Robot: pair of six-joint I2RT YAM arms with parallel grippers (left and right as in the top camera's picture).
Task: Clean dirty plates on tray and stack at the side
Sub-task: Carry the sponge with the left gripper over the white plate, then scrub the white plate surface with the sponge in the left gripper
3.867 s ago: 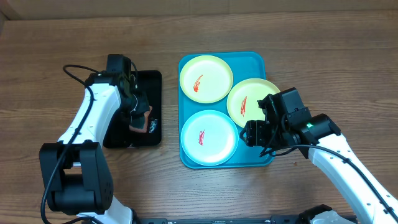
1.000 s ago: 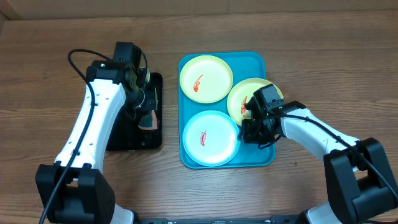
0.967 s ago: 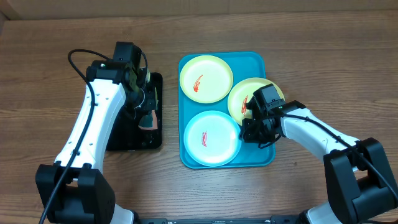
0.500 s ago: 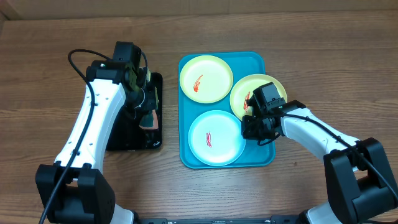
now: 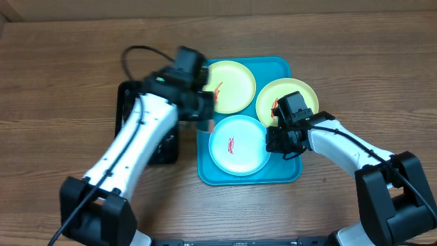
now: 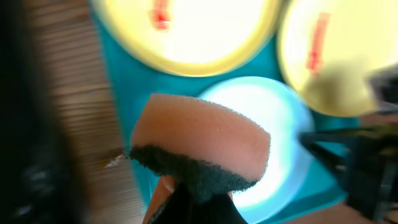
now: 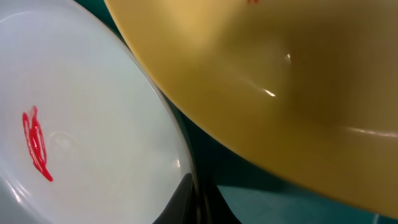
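The plates, round plastic ones with red smears, lie on the big turquoise plastic tray [image 5: 212,174]: two pale yellow-green plates [image 5: 227,85] and a light blue plate [image 5: 237,144]. My right gripper [image 5: 281,140] pinches the light blue plate by its rim. My left gripper [image 5: 202,109] squeezes an orange sponge [image 6: 199,146] over it. Next, I think, I press down and rub.

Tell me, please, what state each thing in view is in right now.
tray, holding all three plates.
light blue plate, dirty, red smear, inside the tray.
upper yellow-green plate, dirty, red smear, inside the tray.
right yellow-green plate, dirty, red smear, overhanging the tray's right rim.
sponge, held above the tray.
left gripper, shut on the sponge.
right gripper, shut on the light blue plate's rim.
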